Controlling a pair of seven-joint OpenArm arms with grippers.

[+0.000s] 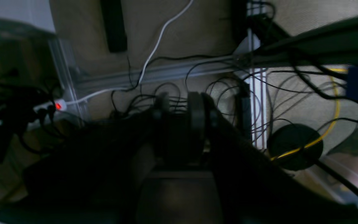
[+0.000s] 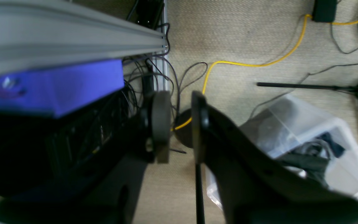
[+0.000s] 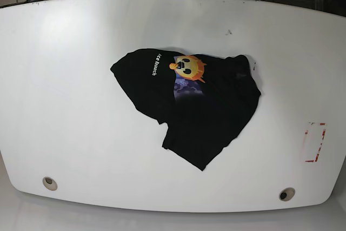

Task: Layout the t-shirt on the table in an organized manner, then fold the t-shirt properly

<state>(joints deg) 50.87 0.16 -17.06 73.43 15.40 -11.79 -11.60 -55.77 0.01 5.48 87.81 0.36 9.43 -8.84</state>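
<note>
In your left wrist view, the left gripper (image 1: 183, 115) was dark and blurred over a floor full of cables, and I could not tell if its jaws were apart or together. In your right wrist view, the right gripper (image 2: 180, 124) showed its two fingers with a narrow gap between them and nothing inside, above a yellow cable (image 2: 253, 64) and a clear plastic bin (image 2: 346, 146). In the base view, the t-shirt (image 3: 194, 104) lay crumpled near the middle of the table (image 3: 65, 106), slightly toward its far edge, with the orange face turned up, and the red-and-white tape rectangle (image 3: 314, 142) was near the right edge.
</note>
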